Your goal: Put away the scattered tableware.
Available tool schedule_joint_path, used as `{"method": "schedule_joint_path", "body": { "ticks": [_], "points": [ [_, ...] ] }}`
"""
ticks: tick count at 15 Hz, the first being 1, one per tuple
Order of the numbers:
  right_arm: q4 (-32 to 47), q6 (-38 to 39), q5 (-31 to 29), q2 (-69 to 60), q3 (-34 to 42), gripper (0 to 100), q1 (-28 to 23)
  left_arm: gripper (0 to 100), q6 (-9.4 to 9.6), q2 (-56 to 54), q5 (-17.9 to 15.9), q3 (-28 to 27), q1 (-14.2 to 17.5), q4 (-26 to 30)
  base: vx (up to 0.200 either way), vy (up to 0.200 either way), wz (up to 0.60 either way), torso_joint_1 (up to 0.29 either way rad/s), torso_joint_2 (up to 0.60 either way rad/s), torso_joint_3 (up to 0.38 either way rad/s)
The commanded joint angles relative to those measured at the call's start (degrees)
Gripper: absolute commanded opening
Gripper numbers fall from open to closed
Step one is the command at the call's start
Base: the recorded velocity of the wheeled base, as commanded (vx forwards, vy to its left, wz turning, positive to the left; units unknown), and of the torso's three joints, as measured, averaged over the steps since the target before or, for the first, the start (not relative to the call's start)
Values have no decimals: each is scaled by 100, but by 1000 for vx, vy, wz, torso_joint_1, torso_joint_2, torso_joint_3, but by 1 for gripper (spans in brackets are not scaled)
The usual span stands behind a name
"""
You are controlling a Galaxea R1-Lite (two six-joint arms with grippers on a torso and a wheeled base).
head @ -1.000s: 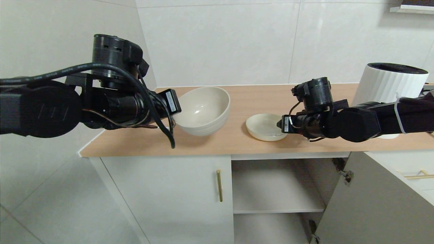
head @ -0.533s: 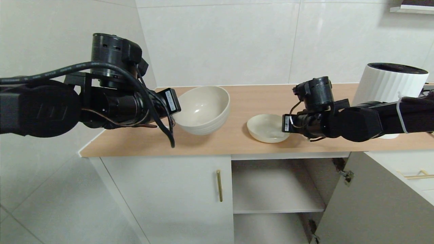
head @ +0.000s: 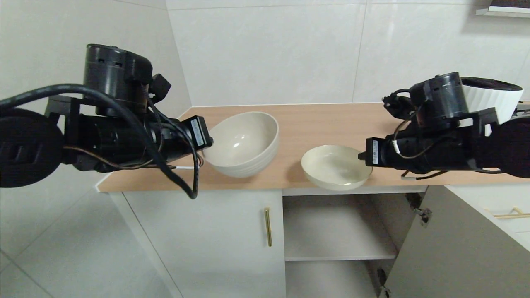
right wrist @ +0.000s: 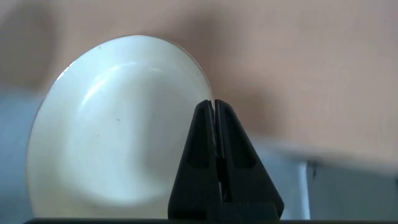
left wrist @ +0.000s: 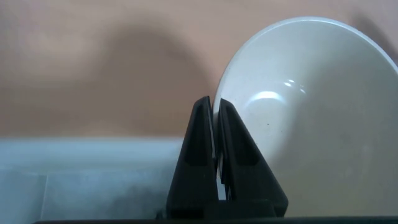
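Left end effector [head: 206, 144] is at the left, over the table's [head: 314, 120] near-left corner. It is closed on the rim of the big bowl [head: 242, 142]. In the left wrist view the two fingers [left wrist: 202, 124] pinch the rim edge, one inside and one outside the bowl [left wrist: 311, 106].

The big bowl sits just right of that end effector, tilted, with its opening facing left and toward the near side. It looks raised off the table, over the near-left part, with a shadow under it.

The small shallow dish [head: 335, 165] is right of the bowl and apart from it. It hangs over the table's near edge, and its low side overlaps the front edge. It is tilted a bit and held up off the surface.

Right end effector [head: 361, 156] is just right of the dish, closed on the dish's right rim. In the right wrist view the end effector [right wrist: 214, 106] has its fingers pressed together on the rim of the dish [right wrist: 118, 124].

A white ribbed container [head: 492, 93] stands on the far right of the table, behind the right arm.

Below the table, the left cabinet door [head: 215, 240] is shut and has a gold handle [head: 268, 227]. The right compartment is open, with a shelf [head: 335, 248] directly below the dish. Its door [head: 451, 252] is swung out to the right.
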Motion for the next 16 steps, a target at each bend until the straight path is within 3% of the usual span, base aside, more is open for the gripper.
{"method": "schedule_joint_path", "body": {
  "ticks": [1,7,12,16],
  "points": [
    [121,-10,194,-858,757,0,16,0,-3,-568,-194,488,1,4,0,0,0,0,0,0],
    [85,8,220,-1262,1548,0,-37,0,6,-1008,-308,1613,1,-14,0,0,0,0,0,0],
    [-205,8,167,-1280,1733,0,-222,0,23,-1025,-308,1701,-16,-14,-160,0,0,4,5,1],
    [-416,-1,158,-1069,1794,0,-257,0,41,-1043,-299,1675,-104,-32,0,0,0,0,0,0]
  ]
}}
